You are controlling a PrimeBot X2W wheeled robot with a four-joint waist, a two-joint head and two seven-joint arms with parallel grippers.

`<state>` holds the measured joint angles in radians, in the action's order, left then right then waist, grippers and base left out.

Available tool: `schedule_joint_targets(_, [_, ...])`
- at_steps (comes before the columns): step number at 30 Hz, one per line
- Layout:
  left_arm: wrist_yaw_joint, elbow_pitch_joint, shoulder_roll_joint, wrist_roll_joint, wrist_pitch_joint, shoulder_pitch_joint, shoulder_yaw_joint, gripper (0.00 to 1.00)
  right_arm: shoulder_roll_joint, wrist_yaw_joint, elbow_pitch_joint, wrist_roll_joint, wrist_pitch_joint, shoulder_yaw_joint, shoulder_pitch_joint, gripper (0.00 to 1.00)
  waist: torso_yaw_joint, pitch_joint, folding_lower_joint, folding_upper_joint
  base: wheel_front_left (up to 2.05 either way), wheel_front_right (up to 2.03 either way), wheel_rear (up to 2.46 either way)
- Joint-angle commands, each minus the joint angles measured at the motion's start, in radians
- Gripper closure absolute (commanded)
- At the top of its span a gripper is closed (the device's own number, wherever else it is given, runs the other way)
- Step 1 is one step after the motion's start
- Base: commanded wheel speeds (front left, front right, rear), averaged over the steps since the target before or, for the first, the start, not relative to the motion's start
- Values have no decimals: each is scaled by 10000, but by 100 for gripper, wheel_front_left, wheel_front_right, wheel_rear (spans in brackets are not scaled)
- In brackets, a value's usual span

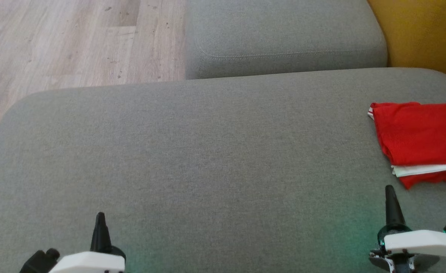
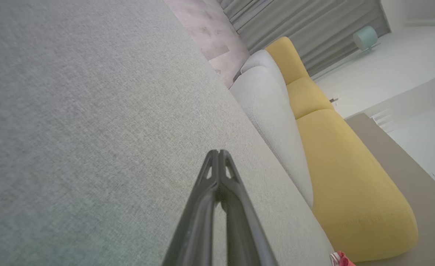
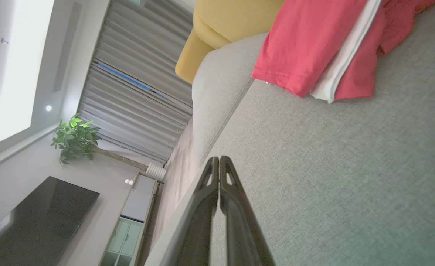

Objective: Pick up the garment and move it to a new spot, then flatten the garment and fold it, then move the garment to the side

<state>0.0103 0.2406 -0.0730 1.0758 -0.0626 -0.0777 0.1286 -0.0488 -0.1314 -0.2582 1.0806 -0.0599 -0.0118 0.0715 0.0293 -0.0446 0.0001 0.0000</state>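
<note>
left gripper [image 1: 100, 217] and right gripper [image 1: 389, 189], both pinched closed, empty, over grey seat cushion [image 1: 207, 151]; folded red garment [image 1: 416, 136] lies on cushion, just beyond right gripper.

Found the garment [image 1: 420, 140] lying on the seat cushion [image 1: 207, 159], at its right end. Saw a second cushion [image 1: 283, 34] behind the seat cushion and floor [image 1: 75, 41] beyond its far left edge. Noted the left gripper [image 1: 100, 217] over its near left part and the right gripper [image 1: 389, 189] over its near right.
</note>
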Motion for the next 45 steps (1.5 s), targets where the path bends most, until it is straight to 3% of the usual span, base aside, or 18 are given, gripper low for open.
schedule_joint_targets(1, [122, -267, -104, 290, 52, 666, -324, 100, -233, 5, 307, 303, 108, 47, -538, 100, -9, 15, -1, 0, 0, 0, 0])
schedule_joint_targets(45, [1138, 8, -77, 5351, 1338, 1752, -1902, 100, -234, 7, 162, 5216, 1403, -670, -1692, 100, -276, 450, -1, 0, 0, 0, 0])
